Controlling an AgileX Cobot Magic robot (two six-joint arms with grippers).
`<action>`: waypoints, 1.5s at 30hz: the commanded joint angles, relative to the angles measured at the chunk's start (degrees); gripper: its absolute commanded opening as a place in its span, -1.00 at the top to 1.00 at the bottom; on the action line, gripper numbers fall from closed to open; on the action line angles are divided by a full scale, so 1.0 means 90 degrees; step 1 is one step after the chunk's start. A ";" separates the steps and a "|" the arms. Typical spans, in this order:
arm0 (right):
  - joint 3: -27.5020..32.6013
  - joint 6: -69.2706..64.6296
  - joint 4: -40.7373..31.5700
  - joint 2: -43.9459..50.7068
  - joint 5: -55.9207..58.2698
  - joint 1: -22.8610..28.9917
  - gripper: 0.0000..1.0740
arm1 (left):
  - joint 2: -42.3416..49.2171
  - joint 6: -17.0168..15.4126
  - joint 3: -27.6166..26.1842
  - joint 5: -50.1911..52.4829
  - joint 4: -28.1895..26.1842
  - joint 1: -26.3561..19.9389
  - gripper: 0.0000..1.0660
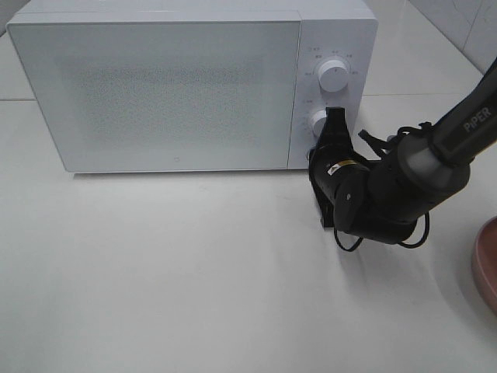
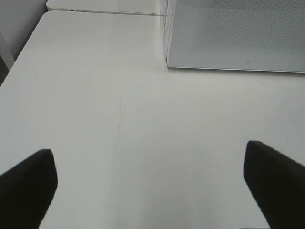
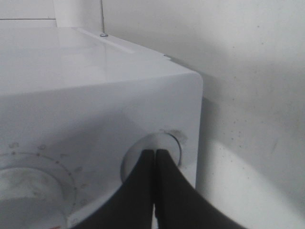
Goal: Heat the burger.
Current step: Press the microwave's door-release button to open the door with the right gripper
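While only wrist view shows left tool (image 2: 149, 155) (spread), right tool (image 3: 155, 153) is pressed together.

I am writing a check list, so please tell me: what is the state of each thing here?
Microwave door: closed.
Right fingers: shut, tips at the lower knob.
Left fingers: open, holding nothing.
Plate: only its edge shows.

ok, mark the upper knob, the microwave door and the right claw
upper knob (image 1: 334, 75), exterior high view, centre of its face.
microwave door (image 1: 171, 93), exterior high view, middle of the speckled window.
right claw (image 3: 155, 155), right wrist view, between its shut fingertips.
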State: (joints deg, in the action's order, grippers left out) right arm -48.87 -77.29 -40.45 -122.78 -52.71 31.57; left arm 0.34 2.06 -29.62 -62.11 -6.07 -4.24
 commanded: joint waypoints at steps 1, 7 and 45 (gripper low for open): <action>-0.0083 0.0115 -0.0032 0.0006 -0.0357 -0.0032 1.00 | 0.0032 0.0000 0.0006 0.0083 -0.0051 0.0032 -0.88; -0.0312 0.0108 -0.0038 0.0006 -0.0503 -0.0032 1.00 | 0.0032 0.0000 0.0006 0.0083 -0.0051 0.0032 -0.88; -0.0694 0.0420 0.0032 0.0032 -0.0598 -0.0248 1.00 | 0.0032 0.0000 0.0006 0.0083 -0.0051 0.0032 -0.88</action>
State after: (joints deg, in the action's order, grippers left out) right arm -53.11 -74.26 -43.32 -124.16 -50.13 31.00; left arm 0.34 2.06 -29.62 -62.11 -6.07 -4.24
